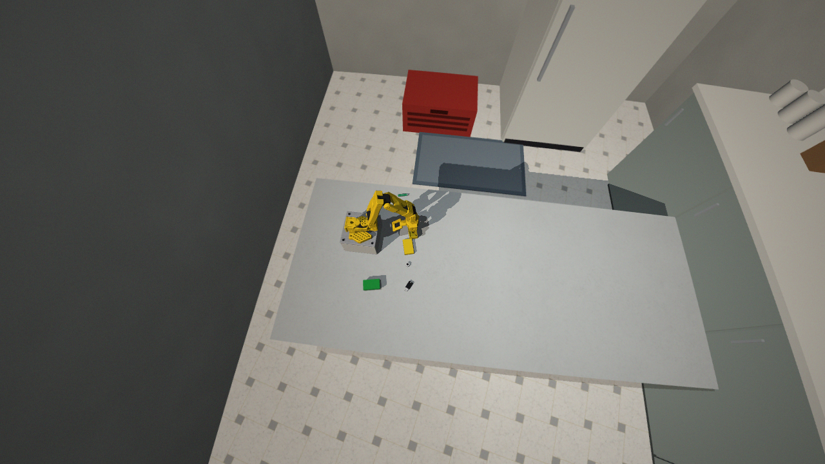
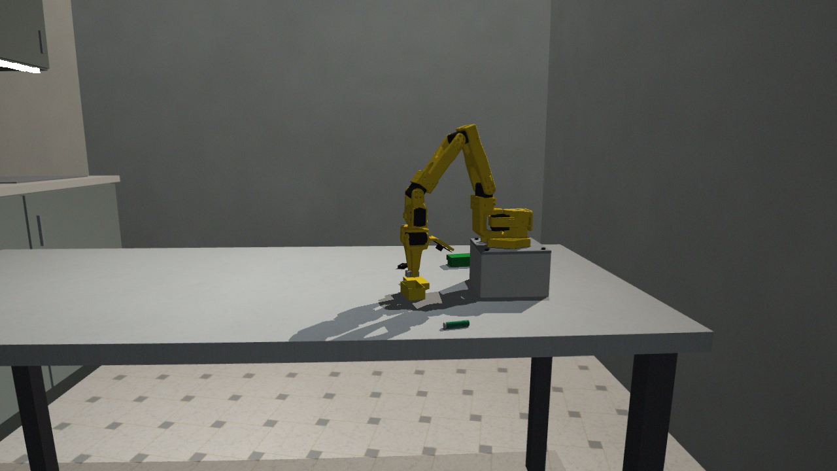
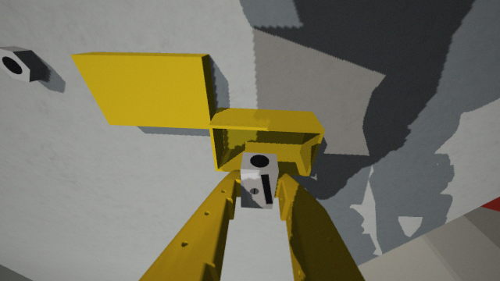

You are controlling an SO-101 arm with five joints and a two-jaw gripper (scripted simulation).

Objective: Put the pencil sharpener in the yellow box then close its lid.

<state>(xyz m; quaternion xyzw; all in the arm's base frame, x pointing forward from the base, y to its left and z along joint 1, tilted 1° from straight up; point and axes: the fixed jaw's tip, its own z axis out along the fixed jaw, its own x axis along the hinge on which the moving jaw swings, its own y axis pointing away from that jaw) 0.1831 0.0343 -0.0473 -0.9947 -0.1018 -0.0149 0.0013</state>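
Observation:
In the wrist view my gripper [image 3: 258, 183] is shut on the pencil sharpener [image 3: 258, 180], a small silver block with a round black hole and a black slot. It hangs over the near edge of the open yellow box [image 3: 266, 140]. The box's lid [image 3: 146, 90] lies flat on the table to the left, separate from the box, with one corner close to it. In the exterior view my gripper [image 2: 413, 270] points straight down just above the box [image 2: 414, 287]. From above, the box and lid [image 1: 408, 245] lie right in front of my arm.
A second silver sharpener-like block [image 3: 17, 67] lies on the table left of the lid. A green block [image 1: 371, 283], a small black item [image 1: 409, 285] and a green cylinder [image 2: 456, 324] lie on the table. My grey base block [image 2: 509, 272] stands beside the box.

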